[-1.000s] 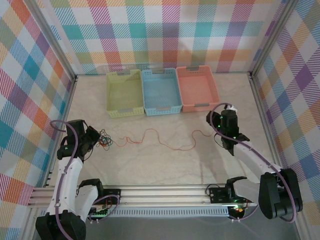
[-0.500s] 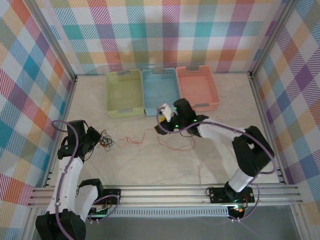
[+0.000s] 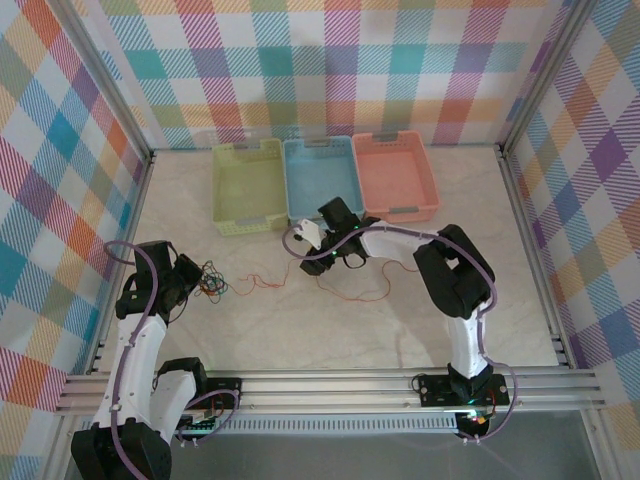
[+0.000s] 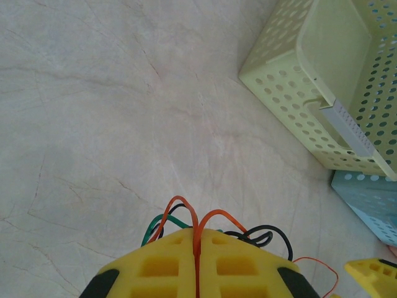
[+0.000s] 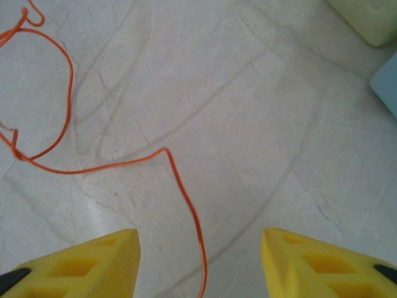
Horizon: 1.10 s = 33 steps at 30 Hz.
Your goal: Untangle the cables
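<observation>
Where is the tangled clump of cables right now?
In the top view the tangled clump sits on the table's left side, pinched in the shut left gripper, in front of the yellow-green basket, its red strand running toward the right gripper.

Three baskets stand side by side on the counter (image 3: 300,330) at the upper centre of the top view: left basket (image 3: 218,190), middle basket (image 3: 318,142), right basket (image 3: 395,137). Below them, at mid-left, the cables (image 3: 211,280) lie bunched against the left gripper (image 3: 188,280). One strand trails rightward past the right gripper (image 3: 312,262), just below the middle basket.
</observation>
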Tool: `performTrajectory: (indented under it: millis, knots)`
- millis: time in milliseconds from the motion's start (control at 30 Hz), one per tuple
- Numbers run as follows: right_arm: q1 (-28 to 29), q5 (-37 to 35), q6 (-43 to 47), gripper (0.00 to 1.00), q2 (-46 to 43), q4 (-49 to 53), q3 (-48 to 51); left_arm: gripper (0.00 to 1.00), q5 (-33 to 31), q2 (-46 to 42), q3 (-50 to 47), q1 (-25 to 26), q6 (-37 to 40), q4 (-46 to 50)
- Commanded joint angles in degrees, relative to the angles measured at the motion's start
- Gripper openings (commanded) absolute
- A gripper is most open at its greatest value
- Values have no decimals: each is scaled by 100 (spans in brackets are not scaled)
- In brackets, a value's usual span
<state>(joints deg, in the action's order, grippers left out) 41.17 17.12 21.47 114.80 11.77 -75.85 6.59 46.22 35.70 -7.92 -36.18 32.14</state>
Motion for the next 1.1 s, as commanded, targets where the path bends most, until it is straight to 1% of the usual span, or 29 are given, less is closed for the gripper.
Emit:
performTrajectory:
  millis: [0,100,200,267,300,333,400,500,567,633,700,767,833,900,1000,1067]
  knots:
    - [119,13,232,50,277,381,-373,0,62,-35,-116,67,110,-186]
    - [136,-22,169,39,477,422,-550,0,35,-25,-125,63,103,-161]
    - [153,-215,180,25,552,391,-582,0,-15,-59,-129,63,108,-138]
    - [153,-430,179,9,455,216,-459,0,-80,-79,-126,63,98,-121]
    - [154,-552,181,3,373,121,-369,0,-110,-78,-132,65,91,-111]
    - [148,-770,150,0,243,-13,-233,0,-166,-74,-136,64,81,-90]
    - [39,-1141,-76,0,-93,-358,133,0,-318,-84,-143,64,19,-27]
    - [-439,-1334,-693,0,-783,-1010,880,0,-568,-212,-168,67,-20,86]
    - [-988,-1274,-1340,0,-1329,-1534,1495,0,-765,-334,-178,63,-38,189]
    - [-1527,-1330,-2019,0,-1733,-1846,1995,0,-911,-448,-178,55,-52,267]
    - [-1964,-1506,-2482,0,-2024,-2130,2454,0,-1042,-567,-186,54,-81,321]
    - [-2299,-1881,-2971,0,-2180,-2404,2807,0,-1149,-677,-195,58,-98,360]
    - [-2505,-1942,-3314,0,-2184,-2457,2913,0,-1223,-734,-194,55,-106,393]
    - [-2572,-1939,-3406,0,-2228,-2354,2886,0,-1289,-774,-187,56,-111,428]
    - [-2629,-2273,-3647,0,-2341,-2391,3006,0,-1443,-875,-191,46,-134,496]
    - [-2699,-2117,-3659,0,-2386,-2503,3060,0,-1372,-936,-230,45,-121,433]
